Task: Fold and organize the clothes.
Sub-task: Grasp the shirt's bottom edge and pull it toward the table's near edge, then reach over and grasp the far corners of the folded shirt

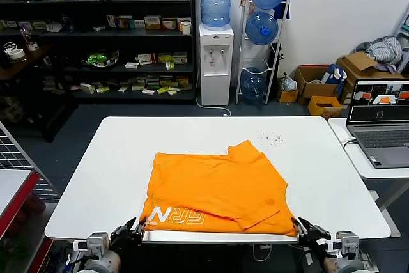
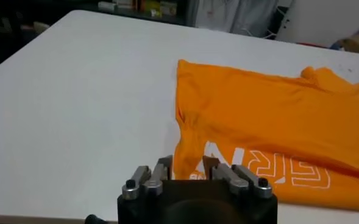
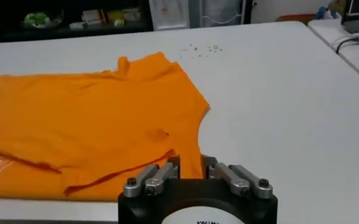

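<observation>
Left gripper (image 1: 135,226) and right gripper (image 1: 301,227) parted, released at T-shirt (image 1: 217,187) near corners; fold laid; next, regrasp for another fold.

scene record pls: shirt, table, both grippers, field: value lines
shirt: orange T-shirt, folded over on itself, white lettering showing along the near edge
table: white, shirt lies at its near edge; small dark specks beyond the shirt
left gripper: at the shirt's near left corner, open
right gripper: at the shirt's near right corner, open
laptop: open on the side table to the right
</observation>
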